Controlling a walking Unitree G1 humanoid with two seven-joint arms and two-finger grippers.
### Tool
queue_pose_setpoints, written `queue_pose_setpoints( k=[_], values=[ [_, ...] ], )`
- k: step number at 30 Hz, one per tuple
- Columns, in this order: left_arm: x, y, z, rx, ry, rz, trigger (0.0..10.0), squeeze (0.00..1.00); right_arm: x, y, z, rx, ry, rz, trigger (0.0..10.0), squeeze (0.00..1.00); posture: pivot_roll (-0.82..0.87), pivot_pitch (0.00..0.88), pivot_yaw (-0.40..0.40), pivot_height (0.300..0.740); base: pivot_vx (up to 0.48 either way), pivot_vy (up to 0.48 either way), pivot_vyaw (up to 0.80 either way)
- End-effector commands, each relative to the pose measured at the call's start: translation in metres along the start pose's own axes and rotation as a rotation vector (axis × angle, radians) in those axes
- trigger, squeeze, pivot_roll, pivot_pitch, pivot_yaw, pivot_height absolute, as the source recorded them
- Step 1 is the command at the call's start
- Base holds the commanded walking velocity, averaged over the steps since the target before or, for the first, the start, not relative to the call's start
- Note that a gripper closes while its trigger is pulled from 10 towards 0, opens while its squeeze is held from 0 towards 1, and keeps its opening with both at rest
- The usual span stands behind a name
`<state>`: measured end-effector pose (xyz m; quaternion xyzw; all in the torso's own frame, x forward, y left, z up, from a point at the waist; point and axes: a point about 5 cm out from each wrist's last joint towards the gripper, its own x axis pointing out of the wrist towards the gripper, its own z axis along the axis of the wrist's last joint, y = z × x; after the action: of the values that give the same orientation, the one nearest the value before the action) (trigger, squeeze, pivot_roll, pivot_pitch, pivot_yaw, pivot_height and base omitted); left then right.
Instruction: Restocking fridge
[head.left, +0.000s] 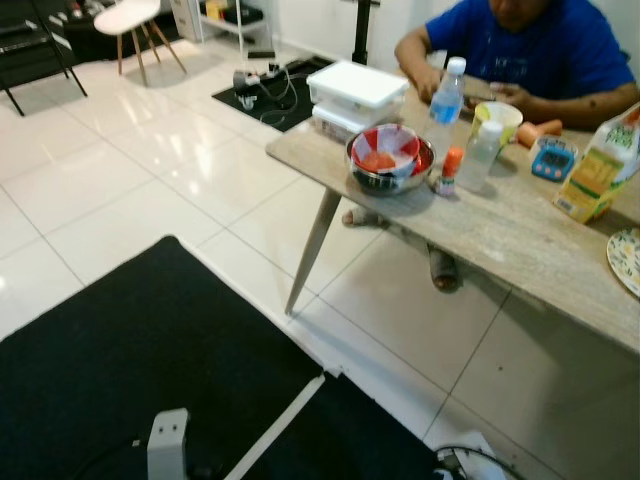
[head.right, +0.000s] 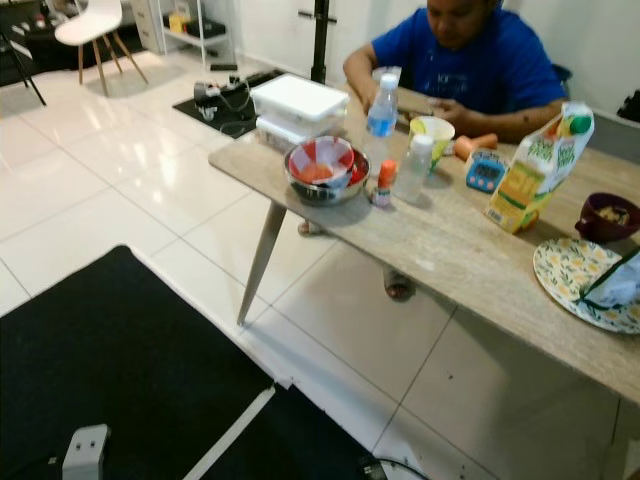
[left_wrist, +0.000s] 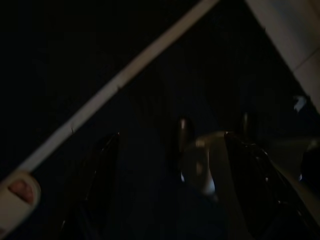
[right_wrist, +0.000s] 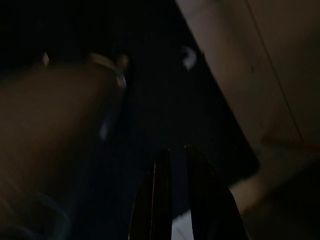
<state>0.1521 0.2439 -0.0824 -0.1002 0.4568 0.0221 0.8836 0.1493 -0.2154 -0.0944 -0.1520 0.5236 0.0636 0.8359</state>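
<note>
- Left wrist view is very dark for you; the left tool (left_wrist: 170, 150) has its fingers spread, holding nothing.
- Right tool (right_wrist: 176, 165) fingers are pressed nearly together, empty.
- The worktop (head.right: 450, 240) is cut off at the right.

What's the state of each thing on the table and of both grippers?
Water bottle: upright, capped.
Clear bottle: upright, capped.
Small orange-capped bottle: upright, capped.
Steel bowl: upright, red food inside.
White boxes: stacked, lids on.
Juice carton: upright, top bent.
Yellow cup: upright.
Dark bowl: upright, food inside.
Plate: flat, wrapper on it.
Left gripper: open, idle over the black mat.
Right gripper: shut, idle.
</note>
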Motion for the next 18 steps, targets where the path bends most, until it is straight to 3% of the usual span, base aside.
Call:
queue_pose_setpoints(
  k=[1, 8, 18],
  values=[
    [0.001, -0.007, -0.009, -0.001, 0.029, -0.006, 10.0, 0.0, -0.001, -0.003, -0.006, 0.009, 0.02, -0.008, 10.0, 0.0, -0.03, 0.129, -0.035, 0.74, 0.0, 0.0, 0.0],
    [0.0, -0.022, -0.033, -0.011, 0.085, -0.053, 10.0, 0.0, -0.003, -0.015, -0.012, 0.022, 0.046, -0.06, 10.0, 0.0, -0.04, 0.122, -0.053, 0.74, 0.0, 0.0, -0.69],
    [0.001, -0.031, -0.039, -0.061, 0.085, -0.068, 10.0, 0.0, -0.002, -0.012, -0.006, -0.007, 0.029, -0.054, 10.0, 0.0, -0.06, 0.102, -0.047, 0.74, 0.0, -0.042, -0.72]
  ],
)
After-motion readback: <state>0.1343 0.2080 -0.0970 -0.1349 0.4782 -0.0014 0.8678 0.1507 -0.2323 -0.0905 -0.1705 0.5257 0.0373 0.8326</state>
